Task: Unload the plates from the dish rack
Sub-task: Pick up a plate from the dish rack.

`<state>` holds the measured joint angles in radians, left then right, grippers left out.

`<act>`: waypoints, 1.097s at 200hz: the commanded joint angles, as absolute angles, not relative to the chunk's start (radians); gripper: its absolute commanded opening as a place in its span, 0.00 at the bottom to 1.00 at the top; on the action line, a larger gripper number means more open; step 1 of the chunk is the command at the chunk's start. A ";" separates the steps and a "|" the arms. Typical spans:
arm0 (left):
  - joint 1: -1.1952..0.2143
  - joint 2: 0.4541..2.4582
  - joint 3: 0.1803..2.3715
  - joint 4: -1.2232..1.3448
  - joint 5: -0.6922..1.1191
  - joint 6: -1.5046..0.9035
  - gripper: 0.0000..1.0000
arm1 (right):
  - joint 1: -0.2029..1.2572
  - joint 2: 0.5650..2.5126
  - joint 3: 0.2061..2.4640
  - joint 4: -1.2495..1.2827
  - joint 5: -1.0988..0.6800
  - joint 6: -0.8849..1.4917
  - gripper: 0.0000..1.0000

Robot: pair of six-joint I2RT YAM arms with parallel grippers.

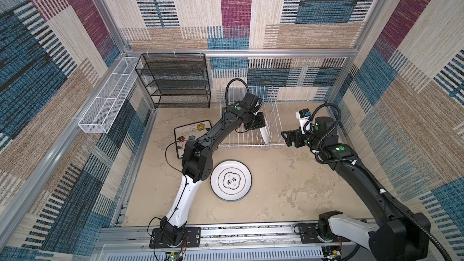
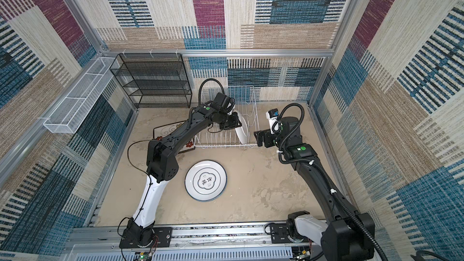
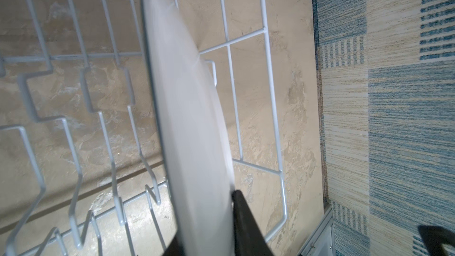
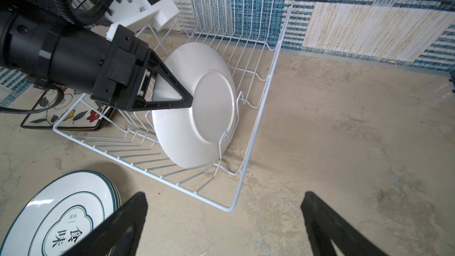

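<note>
My left gripper (image 4: pixel 189 102) pinches the plate (image 4: pixel 197 124) standing on edge in the rack (image 4: pixel 231 208), while my right gripper (image 1: pixel 287 138) hangs wide open just beside it.

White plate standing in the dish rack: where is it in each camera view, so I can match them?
Top view: white plate edge-on at the dish rack's right-hand end.
Top view: same place.
Left wrist: edge-on, down the middle.
Right wrist: centre, white back showing.
Shared landmark: the dish rack's white wires around it.
</note>
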<state>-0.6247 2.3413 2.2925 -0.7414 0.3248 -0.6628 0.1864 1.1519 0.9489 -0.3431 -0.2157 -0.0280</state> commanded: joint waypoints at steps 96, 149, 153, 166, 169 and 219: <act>-0.623 2.298 2.261 -0.649 0.438 -0.798 0.00 | 0.173 1.157 0.980 -0.287 -0.207 -0.022 1.00; -0.623 2.249 2.235 -0.602 0.489 -0.832 0.00 | 0.173 1.153 0.989 -0.292 -0.197 -0.018 1.00; -0.623 2.243 2.231 -0.600 0.490 -0.832 0.00 | 0.173 1.154 0.992 -0.293 -0.195 -0.015 1.00; -0.624 2.224 2.222 -0.602 0.490 -0.824 0.00 | 0.173 1.155 1.001 -0.293 -0.195 -0.005 1.00; -0.623 2.220 2.219 -0.604 0.489 -0.822 0.00 | 0.173 1.153 1.004 -0.294 -0.194 -0.003 1.00; -0.621 2.095 2.119 -0.560 0.474 -0.817 0.00 | 0.173 1.156 1.040 -0.317 -0.193 0.044 1.00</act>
